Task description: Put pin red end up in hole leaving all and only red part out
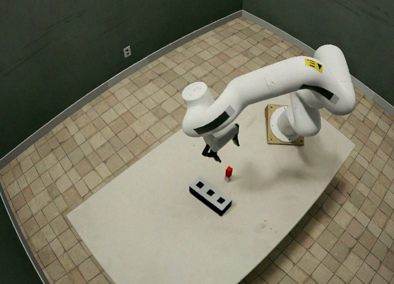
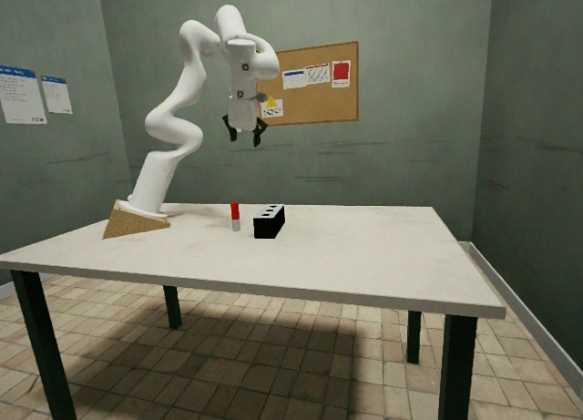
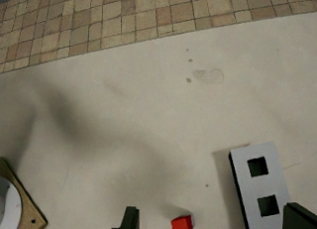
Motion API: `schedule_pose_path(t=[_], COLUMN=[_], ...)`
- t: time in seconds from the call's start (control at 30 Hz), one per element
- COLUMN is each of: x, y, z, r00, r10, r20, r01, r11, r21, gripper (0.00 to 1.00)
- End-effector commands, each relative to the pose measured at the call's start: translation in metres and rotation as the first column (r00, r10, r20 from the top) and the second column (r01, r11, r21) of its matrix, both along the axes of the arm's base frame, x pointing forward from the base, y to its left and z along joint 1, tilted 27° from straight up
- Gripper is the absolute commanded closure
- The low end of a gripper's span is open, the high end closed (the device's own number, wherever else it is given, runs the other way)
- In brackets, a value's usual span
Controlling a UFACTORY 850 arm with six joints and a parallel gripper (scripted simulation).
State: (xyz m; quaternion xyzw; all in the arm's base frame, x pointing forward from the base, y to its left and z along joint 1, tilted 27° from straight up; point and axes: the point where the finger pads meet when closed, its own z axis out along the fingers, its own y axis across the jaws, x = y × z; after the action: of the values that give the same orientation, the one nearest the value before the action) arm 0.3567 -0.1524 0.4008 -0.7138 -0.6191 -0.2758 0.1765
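Note:
The pin [image 1: 228,174] [image 2: 234,215] [image 3: 181,225] stands upright on the table, red end up, grey end down. The block [image 1: 210,195] [image 2: 269,220] [image 3: 262,200] is black with a light top and three square holes in a row; it lies just beside the pin. My gripper [image 1: 222,150] [image 2: 244,136] is open and empty. It hangs high above the table, roughly over the pin, fingers pointing down. In the wrist view the pin's red top shows between the two fingers, with the block at the right.
The arm's base stands on a wooden wedge plate [image 1: 269,123] [image 2: 127,224] at the table's far end. The white table [image 1: 152,236] [image 2: 352,260] has edges all around, with tiled floor below.

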Motion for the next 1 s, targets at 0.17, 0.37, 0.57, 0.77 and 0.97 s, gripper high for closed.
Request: schedule_pose_path(t=[0.17, 0.37, 0.57, 0.77, 0.97], x=[-0.0001, -0.0001, -0.0001, -0.0001, -0.0002], y=[0.0012, 0.0003, 0.0003, 0.0003, 0.0001], z=[-0.0011, 0.0, 0.0, 0.0, 0.0], r00=[0.993, 0.974, 0.974, 0.974, 0.974], r10=[0.009, 0.046, 0.046, 0.046, 0.046], r20=[0.12, 0.224, 0.224, 0.224, 0.221], r01=[0.015, 0.042, 0.042, 0.042, 0.041], r11=[0.98, 0.926, 0.926, 0.926, 0.928], r21=[-0.197, -0.375, -0.375, -0.375, -0.371], gripper=[0.0, 0.0, 0.0, 0.0, 0.0])
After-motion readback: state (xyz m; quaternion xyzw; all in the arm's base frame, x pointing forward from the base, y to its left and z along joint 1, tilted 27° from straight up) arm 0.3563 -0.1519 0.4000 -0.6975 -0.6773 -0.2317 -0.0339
